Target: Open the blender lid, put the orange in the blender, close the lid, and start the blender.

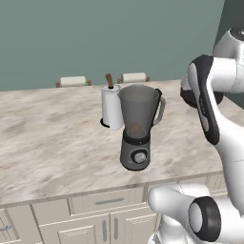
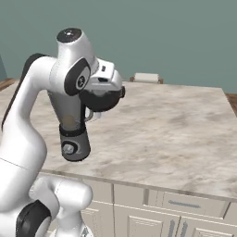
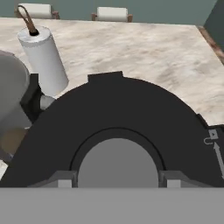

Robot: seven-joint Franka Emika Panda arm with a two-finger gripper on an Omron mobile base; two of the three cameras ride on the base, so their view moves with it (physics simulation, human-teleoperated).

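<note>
Hand (image 3: pixel 118 177) gripping one blender lid (image 3: pixel 131 113), one blender (image 1: pixel 138 128), one orange (image 1: pixel 137 129) inside

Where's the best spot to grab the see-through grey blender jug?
Probably its side handle: the loop sticks out from the upright translucent grey blender jar, on its right in the left base view, so come from that side. The pincer now holds the dark grey round lid.

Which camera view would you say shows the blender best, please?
The left base view: the blender stands whole and unblocked, jar open on top, beside the paper towel roll. In the right base view the arm hides the top of its jar. The hand view catches only its jar edge behind the lid.
</note>
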